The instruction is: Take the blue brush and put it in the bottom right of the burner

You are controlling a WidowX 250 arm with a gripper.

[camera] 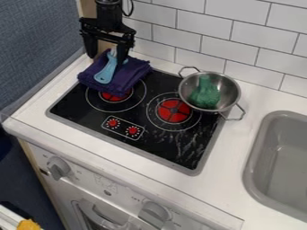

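Black two-finger gripper (pixel 107 59), fingers apart, hanging over a light-blue brush (pixel 107 72) on a crumpled purple cloth (pixel 133 74) at the upper-left of a black stovetop (pixel 84 113); upper right, a two-handled metal pot (pixel 230 92) holds a green lumpy object (pixel 205 95); grey sink (pixel 256 148) at right

You have a folded purple cloth (pixel 131 77) with a soft, rough, matt surface, a smooth light-blue plastic-looking brush (pixel 106 72), a shiny round metal pot with looped handles (pixel 230 90), a glossy black cooktop (pixel 111 112), glossy white rectangular wall tiles (pixel 214 27) and a smooth grey sink (pixel 259 161).
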